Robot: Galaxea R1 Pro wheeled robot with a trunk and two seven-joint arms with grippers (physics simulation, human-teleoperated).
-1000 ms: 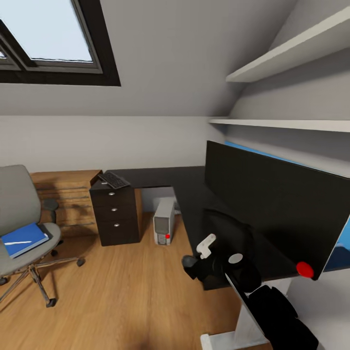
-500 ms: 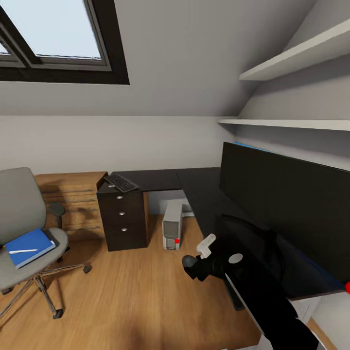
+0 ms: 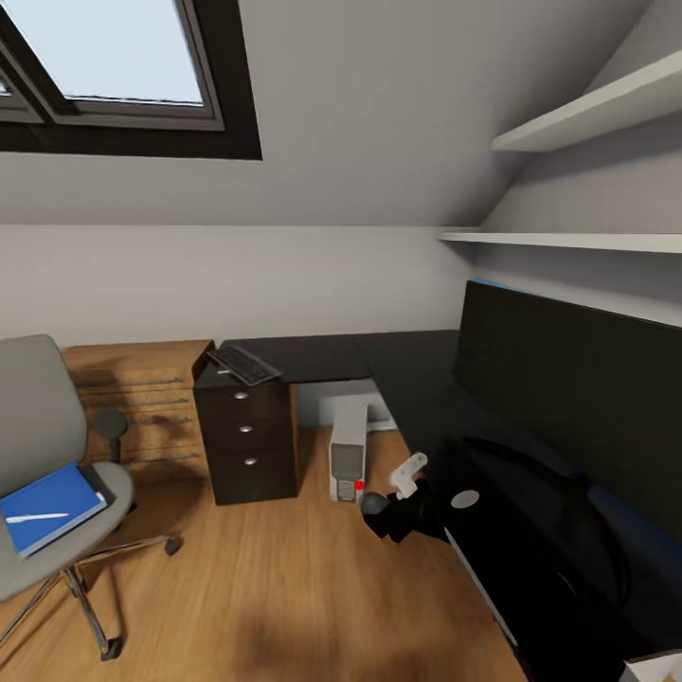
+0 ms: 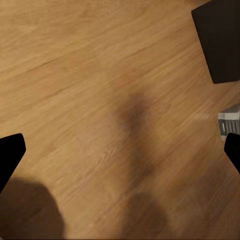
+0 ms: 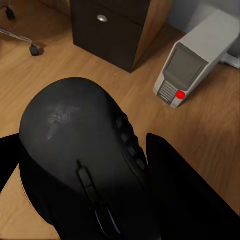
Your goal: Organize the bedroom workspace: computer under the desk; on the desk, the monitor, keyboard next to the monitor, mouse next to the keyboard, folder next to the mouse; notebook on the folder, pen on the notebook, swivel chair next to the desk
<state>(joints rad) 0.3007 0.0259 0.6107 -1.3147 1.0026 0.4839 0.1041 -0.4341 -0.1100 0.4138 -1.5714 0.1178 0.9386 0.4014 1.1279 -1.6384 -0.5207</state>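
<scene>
Two right hand (image 5: 100, 200) fingers grip the mouse (image 5: 80, 150).

No readable text; only faint emblem embossed on mouse (image 5: 75, 150) shell.

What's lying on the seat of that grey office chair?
On the swivel chair seat lies the blue folder with a thin white pen on top. Whatever is under the folder is covered.
</scene>
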